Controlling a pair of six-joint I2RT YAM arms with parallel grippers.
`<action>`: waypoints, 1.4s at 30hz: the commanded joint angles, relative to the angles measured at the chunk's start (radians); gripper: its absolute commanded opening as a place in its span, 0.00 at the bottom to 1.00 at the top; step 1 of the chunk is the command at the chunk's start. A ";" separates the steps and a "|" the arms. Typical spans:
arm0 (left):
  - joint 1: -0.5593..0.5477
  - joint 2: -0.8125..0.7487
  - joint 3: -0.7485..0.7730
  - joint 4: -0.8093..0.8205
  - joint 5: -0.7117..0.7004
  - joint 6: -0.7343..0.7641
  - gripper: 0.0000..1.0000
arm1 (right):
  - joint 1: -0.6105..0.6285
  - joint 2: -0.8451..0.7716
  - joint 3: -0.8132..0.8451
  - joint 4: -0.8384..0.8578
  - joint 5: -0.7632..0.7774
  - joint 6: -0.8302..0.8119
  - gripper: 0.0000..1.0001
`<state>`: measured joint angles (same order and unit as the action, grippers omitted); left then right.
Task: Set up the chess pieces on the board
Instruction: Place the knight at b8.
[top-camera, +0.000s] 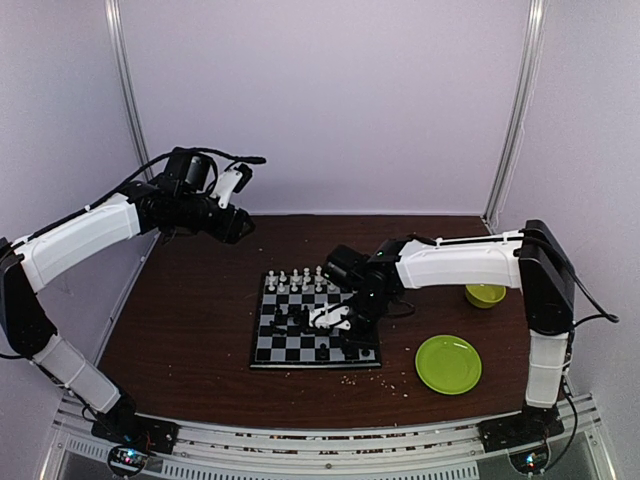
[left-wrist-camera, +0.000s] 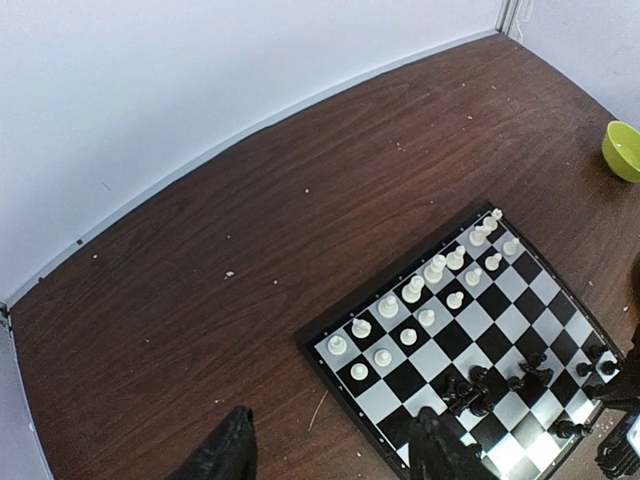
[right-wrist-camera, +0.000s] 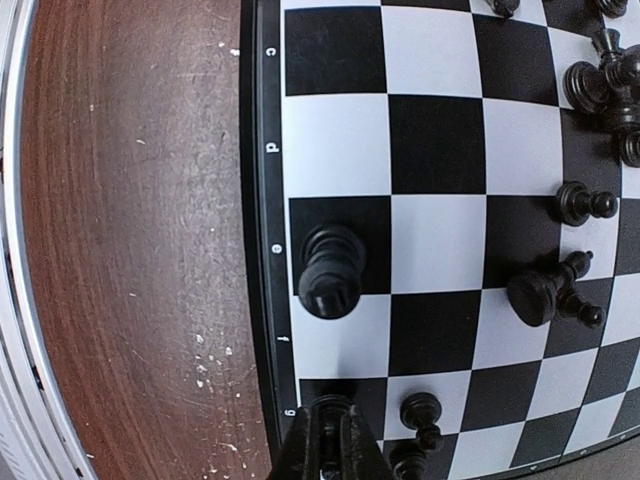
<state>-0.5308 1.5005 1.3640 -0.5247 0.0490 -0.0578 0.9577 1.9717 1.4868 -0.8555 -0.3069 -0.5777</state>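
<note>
Currently the right claw (right-wrist-camera: 325, 438) sits low over the board (right-wrist-camera: 440, 120), its fingers pinched nearly together at the rim by the g mark; whether a black piece is between them I cannot tell. The left claw (left-wrist-camera: 330, 455) is spread wide, holding nothing, above the tabletop (left-wrist-camera: 200, 300). White chess pieces (left-wrist-camera: 420, 290) line the board's far rows, and the black ones are scattered, some toppled.

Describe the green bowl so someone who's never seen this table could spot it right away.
Find the brown table and go to its right side, past the chessboard. Two lime-green dishes sit there; the bowl is the smaller, deep-sided one farther back, partly hidden under the right arm, not the flat plate nearer the front.
</note>
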 joint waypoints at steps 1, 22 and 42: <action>0.005 0.013 0.027 0.022 0.012 0.002 0.54 | 0.000 0.014 0.000 0.014 0.040 -0.010 0.00; 0.005 0.019 0.029 0.020 0.021 0.003 0.54 | 0.001 0.034 -0.007 0.004 0.059 -0.011 0.12; 0.005 0.024 0.030 0.016 0.034 0.000 0.54 | 0.000 0.021 -0.014 -0.023 0.070 -0.029 0.06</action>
<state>-0.5308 1.5135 1.3655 -0.5251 0.0677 -0.0578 0.9581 1.9923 1.4860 -0.8482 -0.2634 -0.5854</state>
